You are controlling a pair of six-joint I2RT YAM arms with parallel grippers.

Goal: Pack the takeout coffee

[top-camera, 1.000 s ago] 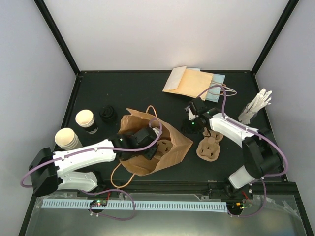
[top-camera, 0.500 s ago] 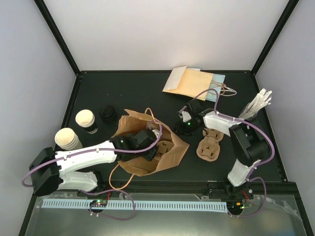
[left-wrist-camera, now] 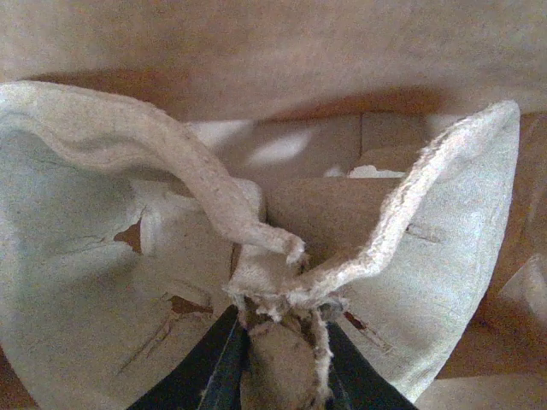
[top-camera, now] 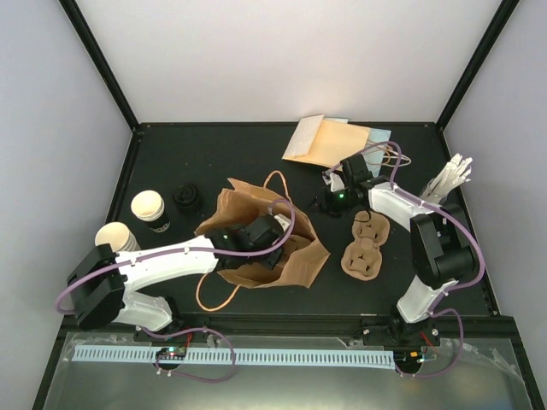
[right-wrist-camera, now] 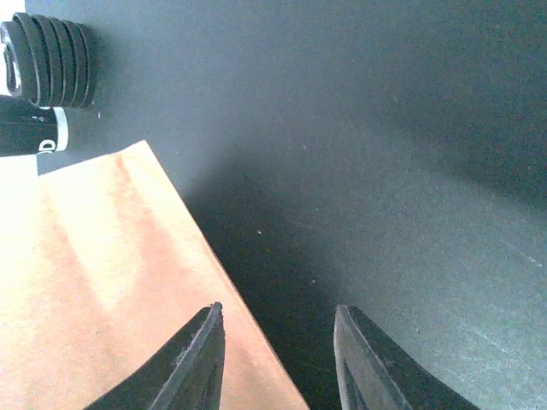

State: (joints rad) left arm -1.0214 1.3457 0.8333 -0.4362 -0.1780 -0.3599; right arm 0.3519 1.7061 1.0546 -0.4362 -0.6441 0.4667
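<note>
Two cups (top-camera: pixel 147 207) are standing upright on the counter (top-camera: pixel 248 154), well off to the left of your left hand (top-camera: pixel 259 237) and outside the bag (top-camera: pixel 299 256). The nearer cup (top-camera: pixel 117 239) is sitting closer to the arm bases, near the other one. A stack of black lids (top-camera: pixel 186 197) is sitting between the farther cup and the bag.

Your left hand is reaching into the bag's open mouth. In its wrist view it is clenching the frayed edge of a pulp carrier (left-wrist-camera: pixel 94 256). The dark fingers (left-wrist-camera: pixel 209 380) are pressing that rim from both sides, and the carrier's pockets are spreading out ahead of the hand, with the bag's brown paper wall showing beyond them.

Your right hand (right-wrist-camera: pixel 278 359) is hanging released, its jaws standing apart with nothing between them, and the bag's paper edge and bare counter below. The bag's paper is lying under its left finger, and the lids are showing far ahead and to the left. From above, a second carrier (top-camera: pixel 363 248) is lying on the counter near this hand, toward the arm bases. Some tan envelopes (top-camera: pixel 329 141) are lying just beyond the hand, and a bundle of white sticks (top-camera: pixel 446 184) is standing off to its right.
</note>
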